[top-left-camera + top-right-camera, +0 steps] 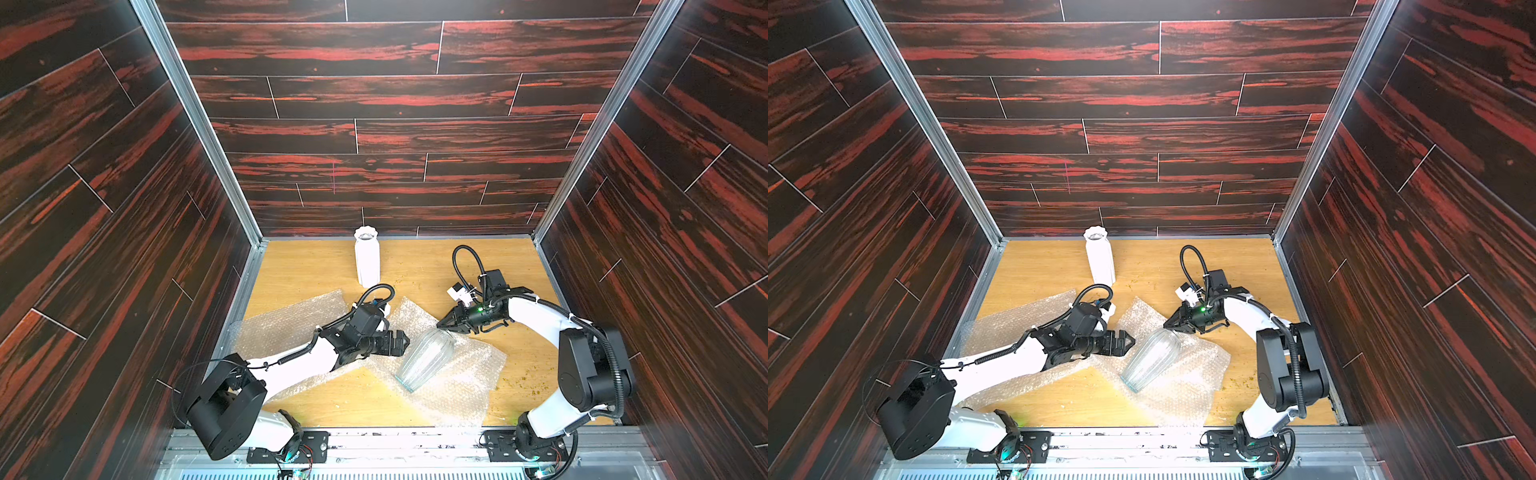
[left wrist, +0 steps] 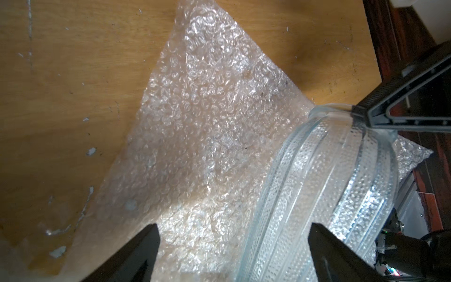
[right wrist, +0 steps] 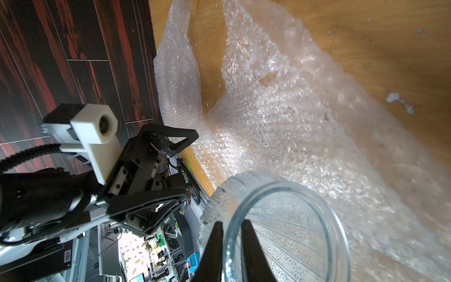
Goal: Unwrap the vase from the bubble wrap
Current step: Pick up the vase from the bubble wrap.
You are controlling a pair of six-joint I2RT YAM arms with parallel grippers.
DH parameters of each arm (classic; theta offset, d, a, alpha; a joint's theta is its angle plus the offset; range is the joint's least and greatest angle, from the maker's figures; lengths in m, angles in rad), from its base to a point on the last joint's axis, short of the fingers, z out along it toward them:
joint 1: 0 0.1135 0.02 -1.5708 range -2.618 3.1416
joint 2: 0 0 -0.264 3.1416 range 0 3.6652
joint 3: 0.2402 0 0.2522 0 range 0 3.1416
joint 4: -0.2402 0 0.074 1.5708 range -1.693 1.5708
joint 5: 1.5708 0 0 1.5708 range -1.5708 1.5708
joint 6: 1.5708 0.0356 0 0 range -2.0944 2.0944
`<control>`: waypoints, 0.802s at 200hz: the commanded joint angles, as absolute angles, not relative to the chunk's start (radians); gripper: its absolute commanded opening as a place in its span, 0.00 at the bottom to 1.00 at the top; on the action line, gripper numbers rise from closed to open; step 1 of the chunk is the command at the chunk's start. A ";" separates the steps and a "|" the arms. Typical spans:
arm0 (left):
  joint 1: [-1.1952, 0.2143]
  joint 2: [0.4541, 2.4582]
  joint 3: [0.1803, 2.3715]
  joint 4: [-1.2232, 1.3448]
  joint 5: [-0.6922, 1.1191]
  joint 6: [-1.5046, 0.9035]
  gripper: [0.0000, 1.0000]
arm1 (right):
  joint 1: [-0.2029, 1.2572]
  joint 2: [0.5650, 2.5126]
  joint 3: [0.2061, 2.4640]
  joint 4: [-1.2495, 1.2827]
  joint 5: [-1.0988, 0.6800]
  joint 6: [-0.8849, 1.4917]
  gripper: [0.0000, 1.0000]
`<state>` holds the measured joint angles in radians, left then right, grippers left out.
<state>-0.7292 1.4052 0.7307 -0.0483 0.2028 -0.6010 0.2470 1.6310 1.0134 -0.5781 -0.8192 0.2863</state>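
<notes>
Right gripper [image 3: 232, 222] was pinched on the rim of the glass vase [image 1: 424, 359], one finger inside the mouth. The vase lay sideways on flat bubble wrap [image 1: 469, 374]. Left gripper [image 2: 234, 224] gaped empty alongside. Judgement: lift slowly, since smooth glass could slip.

Lighting: bright and even; faint soft shadows on the wooden surface [image 1: 415, 266].
Glare: white highlights on the bubble wrap [image 2: 207, 109] and glass vase [image 3: 292, 219].
Focus: wrist views soft, nearest foreground blurred.
Distortion: both top views splay the walls outward at the edges.
</notes>
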 commanded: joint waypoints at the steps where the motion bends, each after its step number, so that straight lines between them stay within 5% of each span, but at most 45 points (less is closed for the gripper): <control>1: -0.724 1.347 0.711 -0.077 0.233 -0.563 0.99 | 0.253 1.577 1.046 -0.622 -0.847 0.242 0.12; 46: -0.758 1.166 0.623 -0.157 0.250 -0.509 1.00 | 0.253 1.569 1.050 -0.655 -0.849 0.219 0.13; 160: -0.886 1.205 0.467 0.057 0.492 -0.704 0.87 | 0.288 1.551 1.060 -0.707 -0.858 0.189 0.27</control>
<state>-0.8604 1.1782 0.4896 -0.0444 0.4206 -0.6472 0.2684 1.6012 1.0462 -0.6666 -0.8196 0.2222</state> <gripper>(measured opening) 0.880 0.270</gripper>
